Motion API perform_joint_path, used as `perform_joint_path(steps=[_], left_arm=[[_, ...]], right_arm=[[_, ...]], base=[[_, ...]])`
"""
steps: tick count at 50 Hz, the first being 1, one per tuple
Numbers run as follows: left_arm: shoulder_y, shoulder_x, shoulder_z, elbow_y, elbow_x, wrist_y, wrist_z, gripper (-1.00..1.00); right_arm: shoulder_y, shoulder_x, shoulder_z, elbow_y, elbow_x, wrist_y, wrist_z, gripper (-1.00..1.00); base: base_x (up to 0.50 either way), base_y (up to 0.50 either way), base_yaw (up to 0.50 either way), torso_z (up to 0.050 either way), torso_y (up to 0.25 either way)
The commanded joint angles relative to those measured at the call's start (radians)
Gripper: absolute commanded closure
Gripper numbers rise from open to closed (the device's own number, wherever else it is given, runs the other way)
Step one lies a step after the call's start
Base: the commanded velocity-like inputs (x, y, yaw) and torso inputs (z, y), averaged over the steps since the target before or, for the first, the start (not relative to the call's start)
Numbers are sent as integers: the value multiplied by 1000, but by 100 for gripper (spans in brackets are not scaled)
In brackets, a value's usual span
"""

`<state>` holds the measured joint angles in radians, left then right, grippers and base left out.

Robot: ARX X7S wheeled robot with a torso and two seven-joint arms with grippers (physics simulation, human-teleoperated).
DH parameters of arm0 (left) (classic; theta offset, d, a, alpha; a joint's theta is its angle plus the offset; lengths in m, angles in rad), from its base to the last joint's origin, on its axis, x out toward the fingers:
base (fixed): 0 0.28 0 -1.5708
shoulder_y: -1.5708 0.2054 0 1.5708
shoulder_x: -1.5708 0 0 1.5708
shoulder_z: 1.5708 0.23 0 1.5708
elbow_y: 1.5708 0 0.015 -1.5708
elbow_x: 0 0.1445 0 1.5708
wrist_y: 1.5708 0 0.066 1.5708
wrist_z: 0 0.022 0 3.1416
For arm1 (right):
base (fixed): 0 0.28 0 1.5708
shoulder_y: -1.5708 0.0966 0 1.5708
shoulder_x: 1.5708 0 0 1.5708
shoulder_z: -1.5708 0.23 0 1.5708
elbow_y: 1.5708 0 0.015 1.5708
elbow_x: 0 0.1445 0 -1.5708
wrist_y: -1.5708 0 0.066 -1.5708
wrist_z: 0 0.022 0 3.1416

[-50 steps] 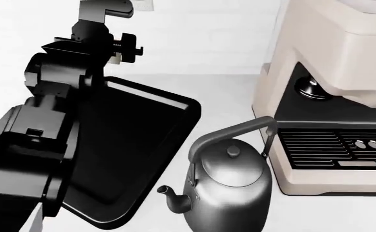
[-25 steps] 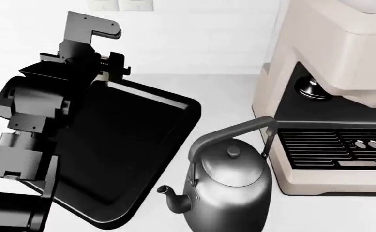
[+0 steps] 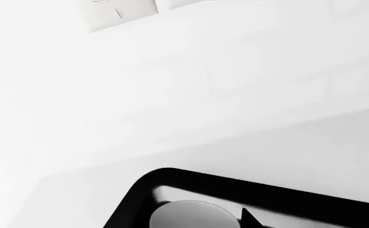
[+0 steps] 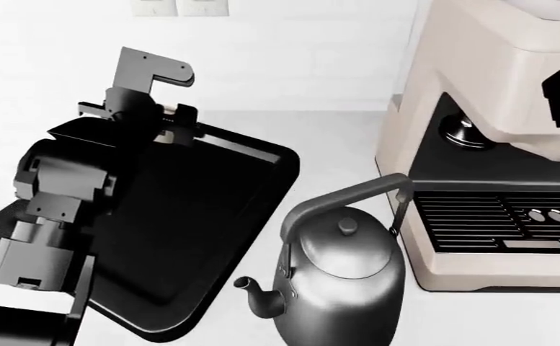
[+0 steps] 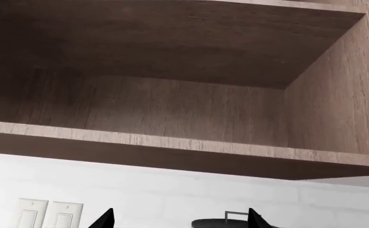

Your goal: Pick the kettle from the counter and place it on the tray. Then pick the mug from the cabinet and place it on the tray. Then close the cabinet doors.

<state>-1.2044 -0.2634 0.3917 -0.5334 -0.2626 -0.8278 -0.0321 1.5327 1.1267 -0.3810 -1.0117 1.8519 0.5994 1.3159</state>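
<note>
- My left claw point(image 4: 155, 119) hangs over the tray's far left corner; whether it is spread or clenched, I cannot tell.
- My right claw point(image 5: 181, 219) shows two dark tips apart, released, grasping nothing, facing an open wooden cabinet point(image 5: 171, 109).
- The kettle point(image 4: 342, 285) stands upright on the white surface point(image 4: 337, 133), between the tray point(image 4: 212, 216) and the coffee machine point(image 4: 491, 144).
- The tray is bare.

Left arm point(image 4: 63, 187) is matte black, built of blocky angular segments; behind its claw point(image 4: 150, 119) sits a grey L-shaped bracket, with a pale mug in the claw beside it
</note>
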Motion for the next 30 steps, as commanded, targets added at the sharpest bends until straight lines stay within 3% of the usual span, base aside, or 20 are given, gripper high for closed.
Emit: perform_joint_path(steps=[1, 16, 17, 30], left_arm=[[16, 9, 4, -23, -2, 27, -7, 100], [22, 20, 6, -73, -3, 62, -4, 100], [21, 21, 6, -75, -3, 63, -4, -100], [16, 17, -1, -89, -7, 66, -11, -100]], right_arm=[[-20, 0, 9, 0, -12, -2, -6, -100], [-52, 2, 21, -6, -28, -4, -13, -100], [-52, 1, 21, -7, -28, -4, -13, -100], [-71, 4, 33, -11, -31, -6, -13, -100]], base=[[0, 0, 0, 0, 0], [0, 0, 0, 0, 1], [0, 0, 0, 0, 0], [0, 0, 0, 0, 0]])
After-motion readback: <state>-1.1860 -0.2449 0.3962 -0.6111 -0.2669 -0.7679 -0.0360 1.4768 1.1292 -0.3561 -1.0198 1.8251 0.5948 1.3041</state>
